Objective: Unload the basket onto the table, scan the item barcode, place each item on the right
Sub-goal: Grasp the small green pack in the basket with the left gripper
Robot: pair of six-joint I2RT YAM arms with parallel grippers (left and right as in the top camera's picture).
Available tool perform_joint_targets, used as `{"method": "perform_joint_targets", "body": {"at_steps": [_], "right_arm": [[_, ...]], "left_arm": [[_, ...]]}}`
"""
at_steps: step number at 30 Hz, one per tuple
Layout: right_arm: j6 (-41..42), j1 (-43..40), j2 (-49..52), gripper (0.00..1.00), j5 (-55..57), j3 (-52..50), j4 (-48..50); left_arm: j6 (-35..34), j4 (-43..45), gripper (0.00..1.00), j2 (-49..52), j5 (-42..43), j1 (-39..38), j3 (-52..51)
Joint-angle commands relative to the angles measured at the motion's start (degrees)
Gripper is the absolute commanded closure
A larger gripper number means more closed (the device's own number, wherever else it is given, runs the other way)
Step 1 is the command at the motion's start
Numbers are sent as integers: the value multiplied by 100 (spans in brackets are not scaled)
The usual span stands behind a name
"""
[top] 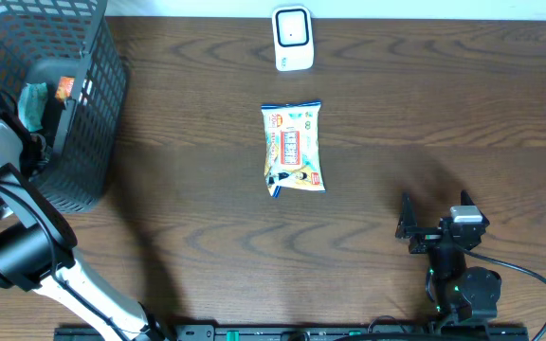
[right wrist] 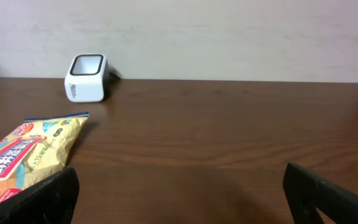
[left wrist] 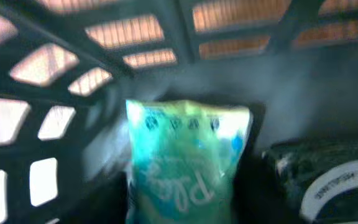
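Observation:
Inside the dark mesh basket (top: 98,114), my left gripper (left wrist: 185,208) has its dark fingers on both sides of a teal snack packet (left wrist: 188,149), which stands upright and fills the gap between them. From overhead, only a bit of teal (top: 32,102) shows past the arm. A yellow snack bag (top: 294,149) (right wrist: 30,152) lies flat mid-table. The white barcode scanner (top: 292,38) (right wrist: 87,78) stands at the far edge. Near the front right, my right gripper (top: 434,223) (right wrist: 182,199) is open with nothing in it.
The basket wall (left wrist: 73,37) closes around the left gripper. A dark packet with a round white label (left wrist: 331,183) lies to the right of the teal one. An orange item (top: 64,90) shows in the basket. Bare wood separates the yellow bag from the right gripper.

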Motion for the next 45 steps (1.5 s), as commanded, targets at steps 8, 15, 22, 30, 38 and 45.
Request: {"method": "perform_joint_targets", "body": {"at_steps": [8,15,22,30,38,45], "right_arm": [[-48,-4,-35,1,4,-9,-33],[-48,-4,-35,1,4,-9,-33],[-48,-4,-35,1,4,-9,-33],[-48,-4,-35,1,4,-9,-33],[-48,-4,-35,1,4,-9,-33],[-48,-4,-35,1,4,-9,-33]], "left_arm": [[4,-146,48,68,85,20,-254],[11,-153,92,52,83,20,-308],[9,-173,92,-702,98,11,-291],[11,52,93,-2769,872,-31,-291],[-13,791,93,-4389,3143,-92,-291],[-9,1244,92,-4712,4146,-1239,-291]]}}
